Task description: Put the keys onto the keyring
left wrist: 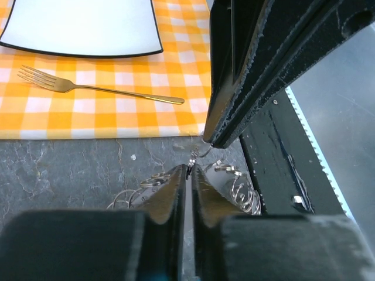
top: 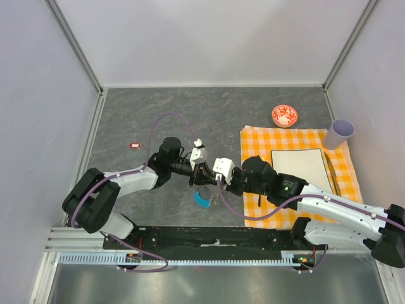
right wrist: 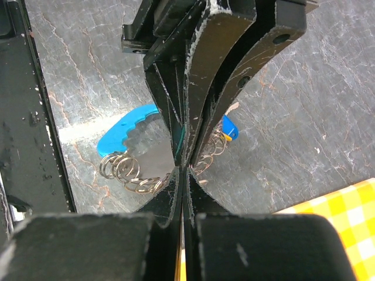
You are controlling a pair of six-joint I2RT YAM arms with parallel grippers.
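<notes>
The keyring [top: 202,200], a loop of thin grey coiled metal chain with a curved bright cyan strap piece, hangs above the dark grey stone-look counter [top: 145,114] near its front edge, between the two arm bases. In the top view it sits at 6 o'clock from the spot where your two end effectors meet tip to tip, just below them. The strap's long axis runs roughly from 10 to 4 o'clock. Neither arm is nearer, as both sets of tips are at the coils.

Your left end effector [left wrist: 188,172] shows only a thin slit between its fingers, and you cannot tell whether a coil is pinched there. Your right end effector [right wrist: 181,175] is fully closed, with nothing visible in its grip.

In the right wrist view the chain fans out in bright loops on either side of the tips. The strap is at 10 o'clock and a small blue-headed key [right wrist: 229,127] is at 2 o'clock, against the coils. No other key shows clearly.
</notes>
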